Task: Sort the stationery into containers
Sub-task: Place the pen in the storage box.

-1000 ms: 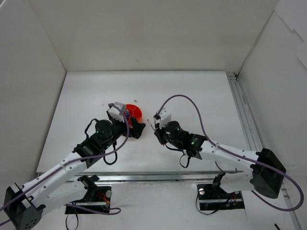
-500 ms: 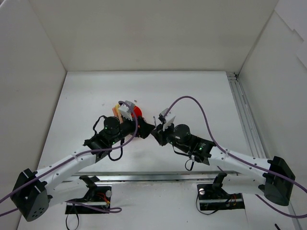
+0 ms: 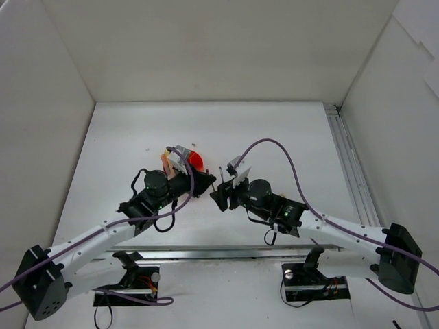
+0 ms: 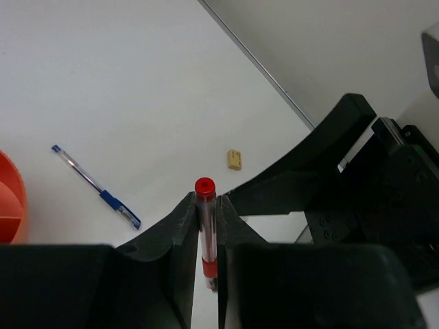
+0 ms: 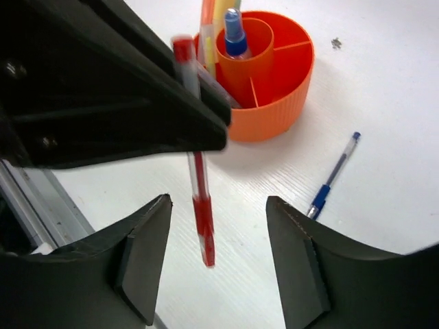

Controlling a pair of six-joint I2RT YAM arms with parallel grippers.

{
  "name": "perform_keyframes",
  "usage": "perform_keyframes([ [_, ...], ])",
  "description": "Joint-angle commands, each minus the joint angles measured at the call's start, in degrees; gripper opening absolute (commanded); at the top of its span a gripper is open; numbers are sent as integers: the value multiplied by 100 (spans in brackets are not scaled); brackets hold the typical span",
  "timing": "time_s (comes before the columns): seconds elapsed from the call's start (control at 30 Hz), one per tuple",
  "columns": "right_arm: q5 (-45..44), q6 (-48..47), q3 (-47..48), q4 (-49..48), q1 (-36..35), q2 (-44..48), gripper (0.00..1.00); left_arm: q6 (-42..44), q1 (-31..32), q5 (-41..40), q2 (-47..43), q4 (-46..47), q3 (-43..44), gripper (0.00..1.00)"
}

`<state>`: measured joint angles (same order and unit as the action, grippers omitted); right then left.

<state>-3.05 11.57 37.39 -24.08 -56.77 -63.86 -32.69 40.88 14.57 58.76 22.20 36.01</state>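
A thin red pen (image 4: 205,219) stands upright between the fingers of my left gripper (image 4: 205,202), which is shut on its clear barrel. In the right wrist view the same red pen (image 5: 199,199) hangs tip-down between the spread fingers of my open right gripper (image 5: 218,226), touching neither finger. The two grippers meet in the middle of the table, left gripper (image 3: 208,184) and right gripper (image 3: 218,199). Just behind them stands the orange bowl (image 5: 274,103), with a blue-white marker (image 5: 233,31) in its middle compartment and other markers beside it.
A blue pen (image 5: 333,175) lies on the table to the right of the bowl, the same blue pen (image 4: 96,186) in the left wrist view. A small beige eraser (image 4: 234,159) lies farther off. White walls enclose the table (image 3: 274,137).
My left gripper moved right and shut on the red pen, while my right gripper, which had been shut on that pen, opened. The pen has passed from right to left.
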Motion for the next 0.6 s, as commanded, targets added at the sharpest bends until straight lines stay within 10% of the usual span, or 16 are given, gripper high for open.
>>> perform_keyframes([
  [0.0, -336, 108, 295, -19, -27, 75, 57, 279, -19, -331, -269, 470, 143, 0],
  [0.03, -406, 195, 304, 8, -27, 118, 98, 367, -19, -558, -295, 409, 161, 0],
  [0.57, -2269, 802, 226, 1774, -9, 663, 98, 2169, -633, -2099, 670, 1058, 802, 0],
])
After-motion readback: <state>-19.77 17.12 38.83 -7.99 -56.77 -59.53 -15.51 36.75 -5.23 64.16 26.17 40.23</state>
